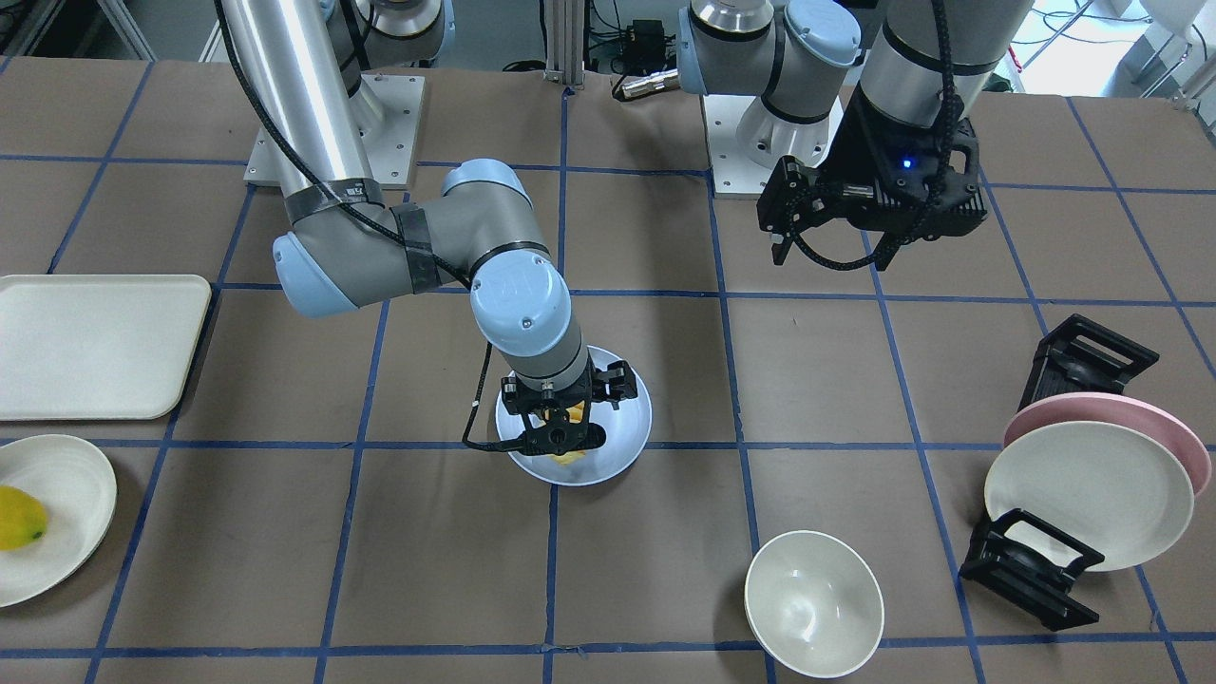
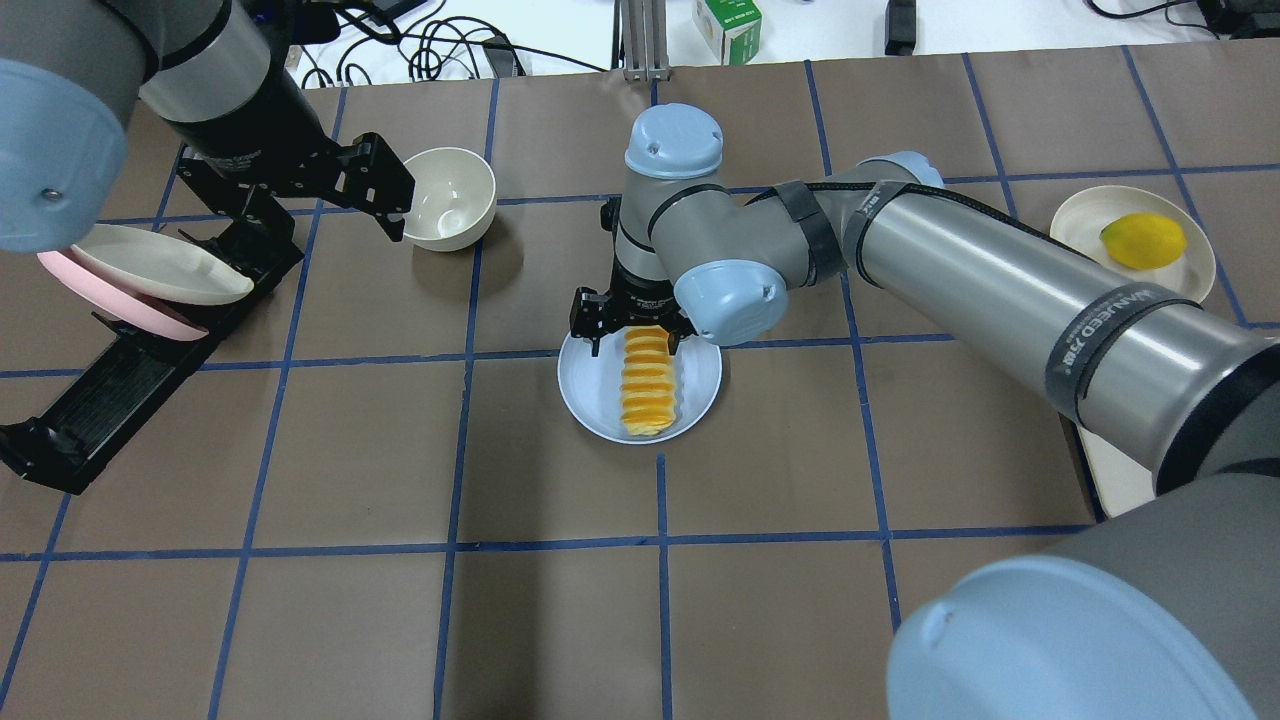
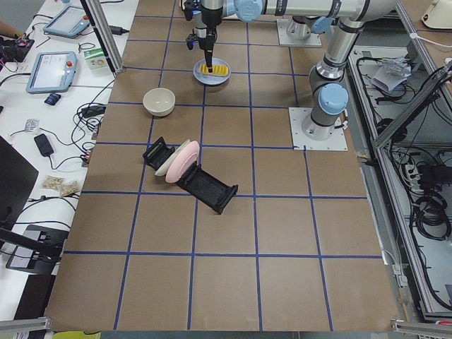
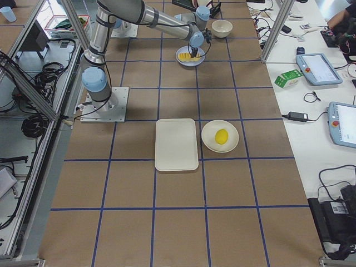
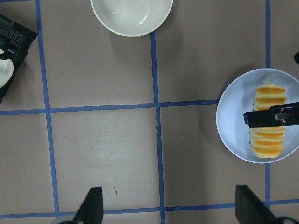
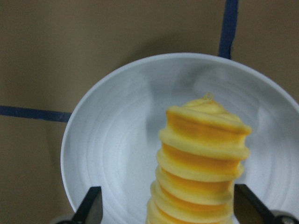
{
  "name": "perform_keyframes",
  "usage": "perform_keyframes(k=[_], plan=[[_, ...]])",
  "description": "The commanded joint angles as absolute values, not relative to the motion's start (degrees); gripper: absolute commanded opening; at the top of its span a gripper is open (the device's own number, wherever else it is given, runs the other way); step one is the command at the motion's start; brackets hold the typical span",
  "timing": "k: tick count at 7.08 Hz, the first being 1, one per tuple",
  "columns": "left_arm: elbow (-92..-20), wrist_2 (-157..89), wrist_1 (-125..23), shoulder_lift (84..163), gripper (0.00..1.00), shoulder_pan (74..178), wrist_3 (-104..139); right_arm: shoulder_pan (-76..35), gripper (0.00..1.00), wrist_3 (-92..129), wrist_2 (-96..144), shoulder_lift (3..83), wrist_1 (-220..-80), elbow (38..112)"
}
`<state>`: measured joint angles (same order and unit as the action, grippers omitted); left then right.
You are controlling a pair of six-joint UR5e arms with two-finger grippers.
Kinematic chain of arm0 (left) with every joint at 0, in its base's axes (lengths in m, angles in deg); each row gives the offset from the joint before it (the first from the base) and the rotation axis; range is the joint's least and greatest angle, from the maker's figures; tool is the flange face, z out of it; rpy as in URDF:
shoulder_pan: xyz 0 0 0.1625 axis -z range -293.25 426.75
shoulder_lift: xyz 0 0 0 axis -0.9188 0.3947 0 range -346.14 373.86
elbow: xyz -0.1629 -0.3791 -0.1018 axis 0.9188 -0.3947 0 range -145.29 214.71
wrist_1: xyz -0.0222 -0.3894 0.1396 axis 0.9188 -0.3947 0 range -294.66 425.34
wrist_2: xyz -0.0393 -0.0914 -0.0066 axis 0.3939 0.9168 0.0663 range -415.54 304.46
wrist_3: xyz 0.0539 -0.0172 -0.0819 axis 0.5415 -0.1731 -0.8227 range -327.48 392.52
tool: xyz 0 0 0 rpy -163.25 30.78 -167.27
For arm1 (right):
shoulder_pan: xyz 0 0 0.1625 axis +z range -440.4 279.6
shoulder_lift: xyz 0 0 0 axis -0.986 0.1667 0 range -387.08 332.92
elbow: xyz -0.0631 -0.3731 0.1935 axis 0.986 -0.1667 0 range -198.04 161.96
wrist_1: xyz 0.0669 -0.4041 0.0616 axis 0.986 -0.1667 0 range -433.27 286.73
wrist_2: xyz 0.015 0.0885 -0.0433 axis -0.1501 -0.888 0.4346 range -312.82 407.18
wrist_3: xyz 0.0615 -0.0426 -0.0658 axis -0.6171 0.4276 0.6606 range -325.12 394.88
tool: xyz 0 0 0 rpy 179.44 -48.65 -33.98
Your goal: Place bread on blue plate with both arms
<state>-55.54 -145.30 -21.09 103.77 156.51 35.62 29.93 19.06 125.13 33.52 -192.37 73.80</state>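
The bread (image 2: 647, 385) lies lengthwise on the blue plate (image 2: 590, 400) at the table's middle. My right gripper (image 2: 637, 340) stands upright over the loaf's far end. It is open, one finger on each side of the loaf, as the right wrist view shows: bread (image 6: 201, 163), plate (image 6: 112, 154), a finger (image 6: 91, 207). In the front view the right gripper (image 1: 560, 432) hides most of the bread (image 1: 570, 458). My left gripper (image 2: 395, 205) is open and empty. It hangs high above the table, near the bowl and away from the plate (image 5: 231, 121).
A white bowl (image 2: 450, 195) stands beside my left gripper. A black rack (image 2: 120, 390) with a pink plate (image 1: 1140, 423) and a cream plate (image 1: 1088, 494) is at the left end. A cream tray (image 1: 95, 342) and a plate with a lemon (image 2: 1140, 240) are on the right side.
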Motion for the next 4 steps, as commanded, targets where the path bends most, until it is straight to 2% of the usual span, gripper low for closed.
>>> perform_keyframes(k=[1, 4], plan=[[-55.73, -145.53, -21.05, 102.9, 1.0, 156.4, 35.86, 27.72, 1.0, 19.76, 125.75, 39.69, -186.52, 73.8], [-55.73, -145.62, -21.05, 102.89, 1.0, 156.49, 35.86, 17.99, 1.0, 22.12, 134.24, 50.05, -176.23, 73.54]])
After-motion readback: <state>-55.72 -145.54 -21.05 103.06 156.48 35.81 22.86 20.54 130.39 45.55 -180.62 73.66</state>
